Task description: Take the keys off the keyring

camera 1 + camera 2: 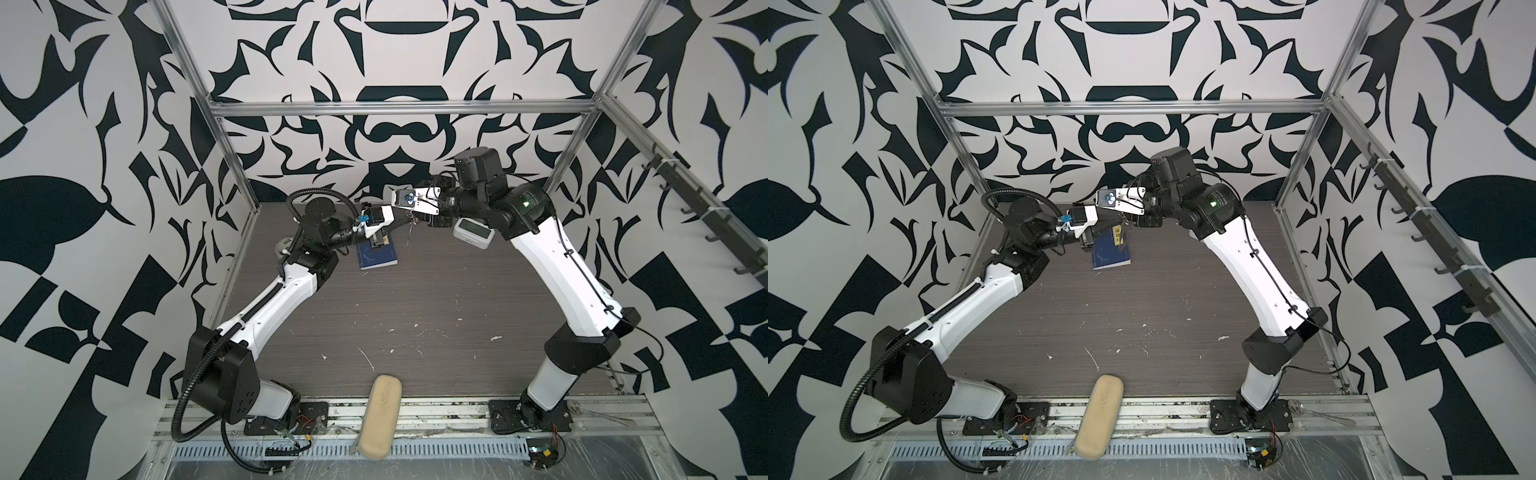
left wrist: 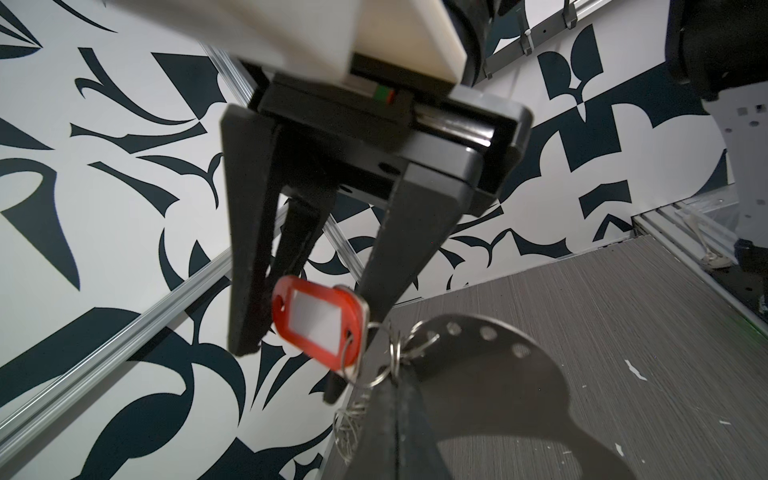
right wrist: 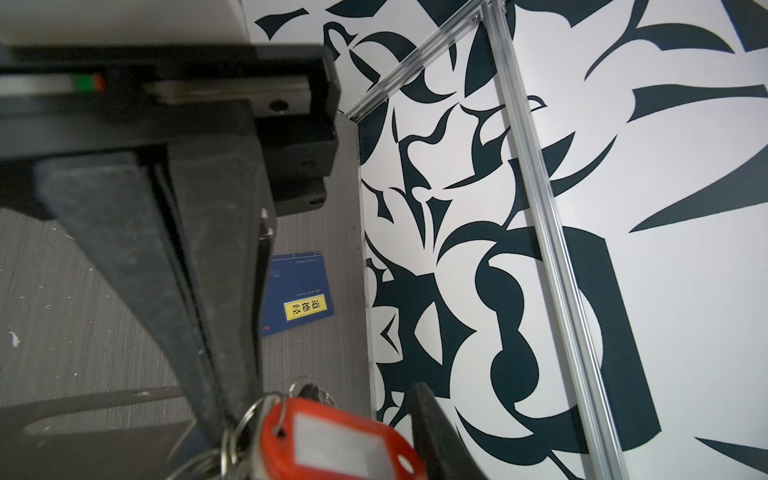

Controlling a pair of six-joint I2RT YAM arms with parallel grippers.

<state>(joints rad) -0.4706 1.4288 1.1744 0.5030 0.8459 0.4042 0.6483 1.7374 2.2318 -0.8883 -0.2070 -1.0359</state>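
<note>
Pinching: left tool [image 3: 226,399] pressed together on keyring [image 2: 490,345], nr rings.
Spread: right tool [image 2: 291,370] jaws, round keys [image 2: 320,320].
Handling: light, slippery metal, prob.; grab stiff red tag [image 3: 332,444].

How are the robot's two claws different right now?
The left gripper is shut tight; the right gripper is open. The left gripper clamps the keyring by its metal rings; the right gripper clamps nothing, the red tag just hanging between its fingers. Both have black fingers and meet in the air above the table.
</note>
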